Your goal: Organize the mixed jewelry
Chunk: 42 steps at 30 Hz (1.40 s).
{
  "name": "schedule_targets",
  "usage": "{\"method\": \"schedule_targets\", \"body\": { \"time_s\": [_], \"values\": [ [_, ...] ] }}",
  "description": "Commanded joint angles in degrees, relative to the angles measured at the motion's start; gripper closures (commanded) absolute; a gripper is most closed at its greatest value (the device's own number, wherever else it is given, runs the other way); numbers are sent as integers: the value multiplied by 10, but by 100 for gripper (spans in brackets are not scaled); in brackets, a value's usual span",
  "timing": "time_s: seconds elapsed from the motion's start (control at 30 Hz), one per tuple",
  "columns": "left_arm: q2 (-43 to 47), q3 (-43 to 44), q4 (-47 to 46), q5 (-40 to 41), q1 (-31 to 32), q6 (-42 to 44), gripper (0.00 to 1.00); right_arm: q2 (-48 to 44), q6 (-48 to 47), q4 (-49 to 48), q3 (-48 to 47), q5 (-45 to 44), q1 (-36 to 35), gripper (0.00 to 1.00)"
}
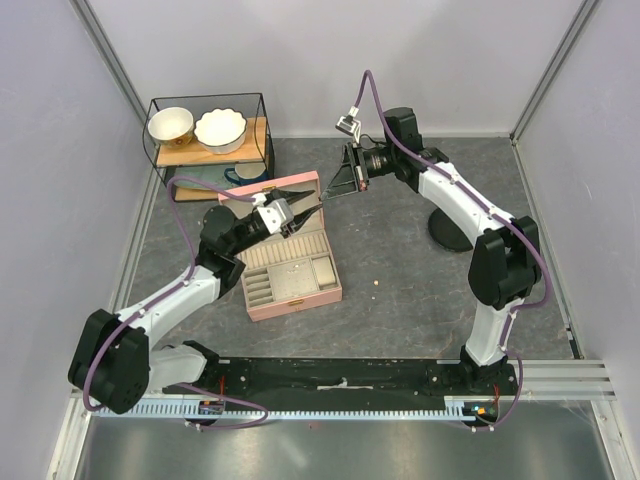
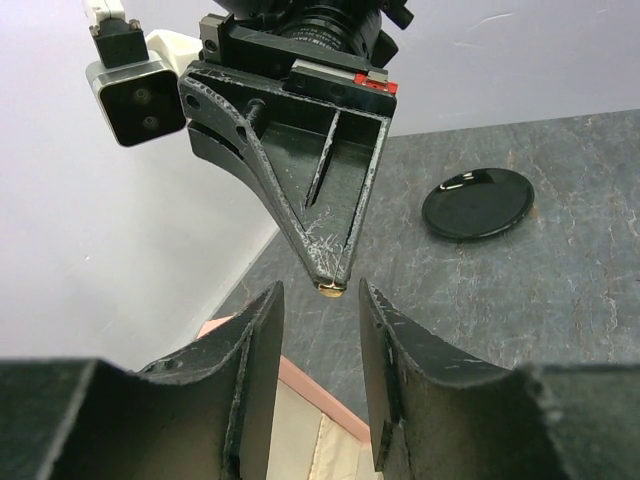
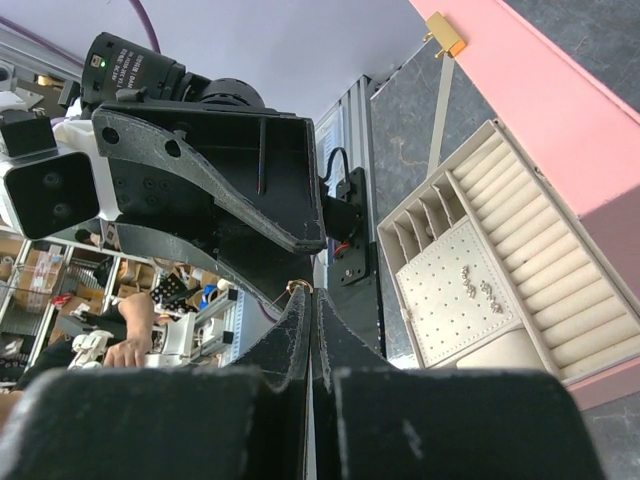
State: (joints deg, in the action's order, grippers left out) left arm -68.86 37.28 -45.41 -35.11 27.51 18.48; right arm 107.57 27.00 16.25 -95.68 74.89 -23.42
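the right pincer [image 2: 330, 281] is pinching a tiny gold ring-shaped piece [image 2: 330, 291] at the very tips of its fully closed fingers. it is pointing sideways over the back of the open pink rectangular box with cream lining [image 1: 300, 303], near the box's raised lid. the left pincer [image 2: 318, 300] is reaching towards it from the opposite side with its two scuffed black fingers [image 2: 262, 335] standing partly apart. one finger is sitting on each side of the gold piece, and a gap is showing between the piece and either finger, so this pincer is gripping nothing. inside the box, several small silvery pieces [image 3: 478, 288] are lying on the perforated cream panel, beside the rows of ring rolls. a tiny pale bead [image 1: 374, 291] is lying loose on the dark grey mottled table [image 1: 400, 310], just right of the box. a glossy black round disc [image 2: 477, 203] is resting on the table well apart from both pincers.
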Motion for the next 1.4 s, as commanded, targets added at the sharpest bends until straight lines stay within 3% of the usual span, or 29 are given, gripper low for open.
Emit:
{"method": "schedule_targets", "body": {
  "time_s": [0.0, 0.23, 1.37],
  "values": [
    [-2, -12, -53, -17, 4, 28, 57, -25, 32, -57, 10, 30, -3, 100],
    [-2, -39, -104, -23, 4, 38, 57, -27, 68, -101, 32, 44, -3, 100],
    [-5, -38, -127, -32, 4, 16, 62, -32, 101, -153, 52, 48, -12, 100]
  ]
}}
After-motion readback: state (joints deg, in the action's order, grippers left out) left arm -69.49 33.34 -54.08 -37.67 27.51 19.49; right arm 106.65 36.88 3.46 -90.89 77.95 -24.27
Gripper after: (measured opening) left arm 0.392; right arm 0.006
